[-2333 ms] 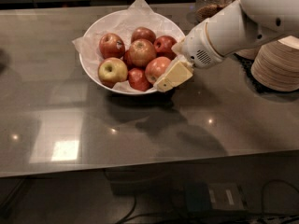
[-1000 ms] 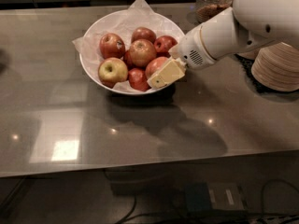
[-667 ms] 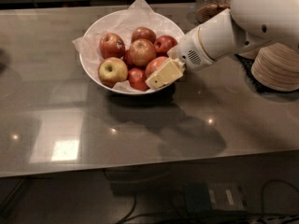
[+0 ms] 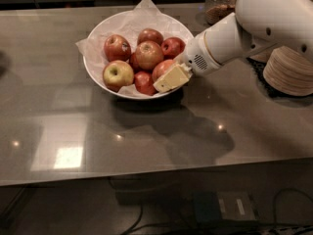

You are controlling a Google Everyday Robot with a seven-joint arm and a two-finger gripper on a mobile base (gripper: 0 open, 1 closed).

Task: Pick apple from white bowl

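The white bowl [image 4: 128, 95], lined with crinkled white paper, stands on the grey table at the back centre and holds several apples. The apple [image 4: 162, 68], large and orange-pink, lies at the bowl's right front. My gripper [image 4: 169, 78], cream-coloured at the end of the white arm, reaches in from the right. It sits against the front right side of this apple, over the bowl's rim, and hides part of the apple.
A yellow-green apple [image 4: 117, 74] lies at the bowl's left front, with dark red apples [image 4: 172, 47] around. A stack of beige paper bowls [image 4: 288, 72] stands at the right. A glass jar [image 4: 220, 1] is at the back. The table's front edge runs near the bottom.
My gripper has moved a little to the left, further in over the bowl's rim and closer against the orange-pink apple. The apples and the bowl have not moved.
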